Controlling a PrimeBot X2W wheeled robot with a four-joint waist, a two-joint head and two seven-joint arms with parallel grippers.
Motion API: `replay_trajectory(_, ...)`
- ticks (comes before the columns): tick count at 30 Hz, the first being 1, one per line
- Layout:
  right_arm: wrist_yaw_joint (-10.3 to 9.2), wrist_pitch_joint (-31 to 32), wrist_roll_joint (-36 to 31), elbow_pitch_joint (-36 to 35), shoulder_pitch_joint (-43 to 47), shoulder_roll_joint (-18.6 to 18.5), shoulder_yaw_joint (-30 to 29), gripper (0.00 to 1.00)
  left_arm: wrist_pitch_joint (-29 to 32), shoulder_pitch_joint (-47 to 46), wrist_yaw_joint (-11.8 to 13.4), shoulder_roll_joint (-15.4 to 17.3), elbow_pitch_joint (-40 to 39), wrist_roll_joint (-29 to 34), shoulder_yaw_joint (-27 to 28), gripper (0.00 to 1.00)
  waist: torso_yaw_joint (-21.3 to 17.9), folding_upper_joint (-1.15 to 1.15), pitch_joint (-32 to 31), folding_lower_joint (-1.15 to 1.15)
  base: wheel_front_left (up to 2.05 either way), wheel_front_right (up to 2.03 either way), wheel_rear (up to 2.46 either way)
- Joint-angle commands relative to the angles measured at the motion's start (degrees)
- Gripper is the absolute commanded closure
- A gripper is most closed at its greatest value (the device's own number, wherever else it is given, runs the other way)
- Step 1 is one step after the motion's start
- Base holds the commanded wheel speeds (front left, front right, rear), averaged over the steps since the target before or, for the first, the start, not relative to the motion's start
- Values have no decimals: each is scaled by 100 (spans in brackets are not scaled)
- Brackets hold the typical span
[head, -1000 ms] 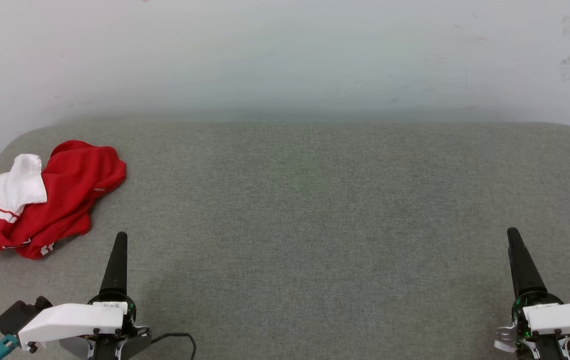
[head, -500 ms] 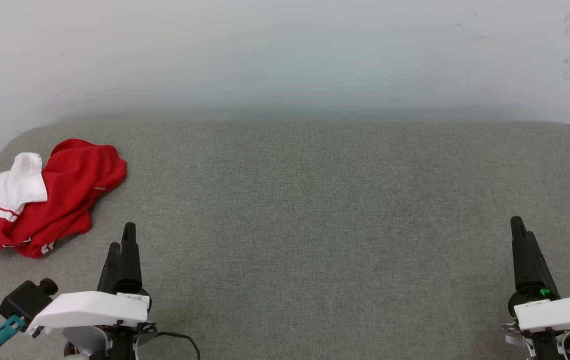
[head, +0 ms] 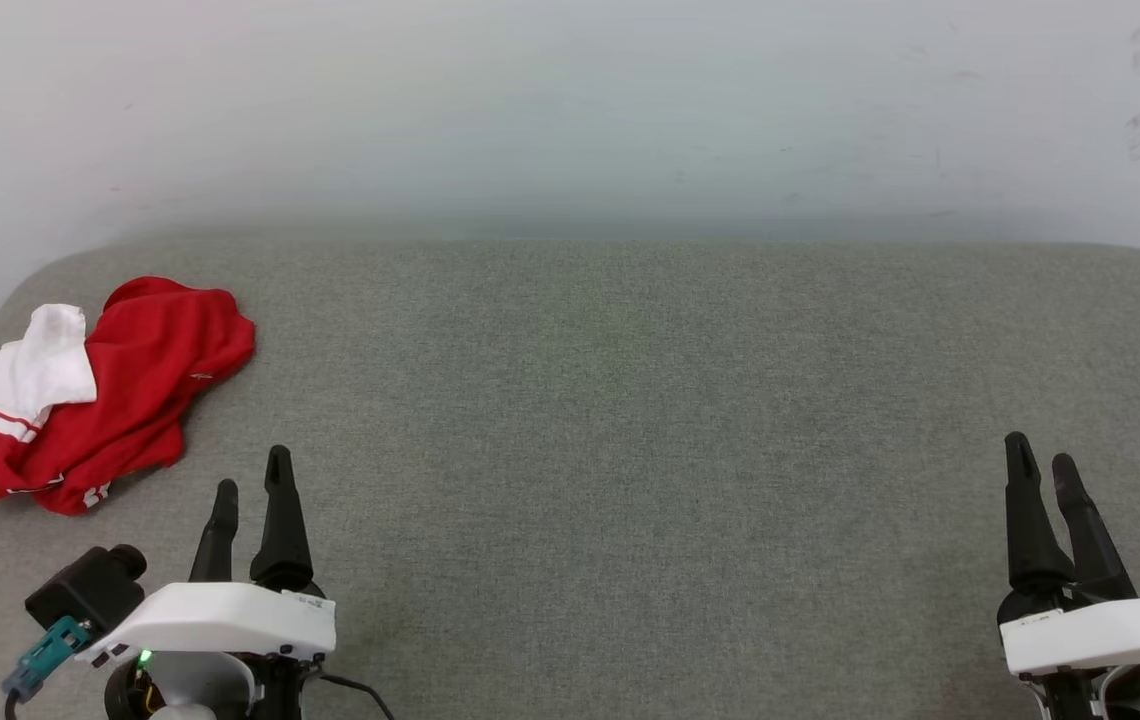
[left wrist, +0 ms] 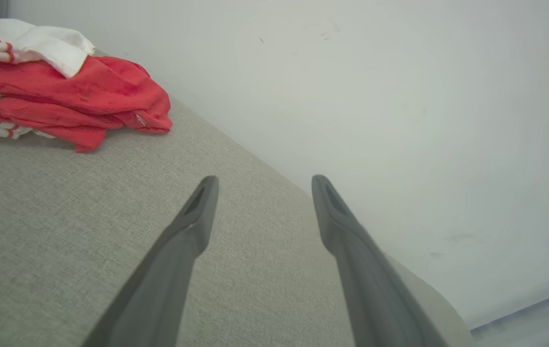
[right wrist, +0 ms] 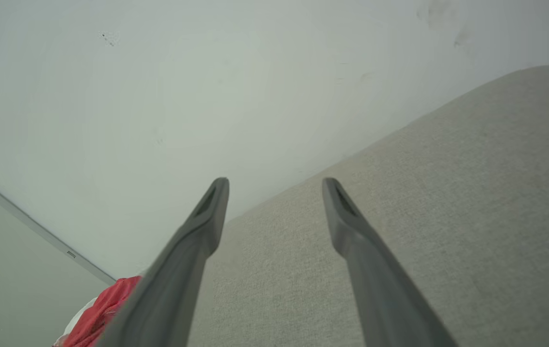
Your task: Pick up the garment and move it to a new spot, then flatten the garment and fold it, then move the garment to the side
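Note:
The garment lies crumpled in a red heap with a white sleeve on top, at the far left of the grey padded table. It also appears in the left wrist view's upper left, the garment, and as a sliver of garment low in the right wrist view. My left gripper hovers open near the front edge, just right of and below the heap, holding nothing. Far right, my right gripper stands open and empty too. Both wrist views show parted fingers with table between them.
A pale wall rises right behind the table's rounded back edge. The table's left edge runs close beside the garment. A wide stretch of bare grey cloth lies between the two grippers.
Both grippers have rolled at the wrist, so their two fingers now show side by side instead of one behind the other. The left one has shifted slightly right. The garment has not moved.

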Motion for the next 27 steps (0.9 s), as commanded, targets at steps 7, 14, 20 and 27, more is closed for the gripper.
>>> replay_trajectory(7, -1, -142, -673, -139, 32, 1, 31, 0, -147, 33, 97, 17, -118, 724, -122, 0, 10, 0, -2, 0, 0, 0, 0)
replay_trajectory(14, -1, -254, -1229, -188, 88, 2, 51, 0, -253, 69, 190, 39, -105, 1291, -246, 0, 13, 0, -4, 0, 0, 0, 0)
replay_trajectory(20, -1, -340, -1635, -231, 128, 2, 68, 0, -343, 97, 251, 82, -85, 1669, -341, 0, 17, 0, -12, 0, 0, 0, 0)
replay_trajectory(27, -1, -437, -2079, -264, 173, 3, 87, 0, -440, 137, 290, 115, -72, 2047, -448, 0, 28, 0, -17, 0, 0, 0, 0)
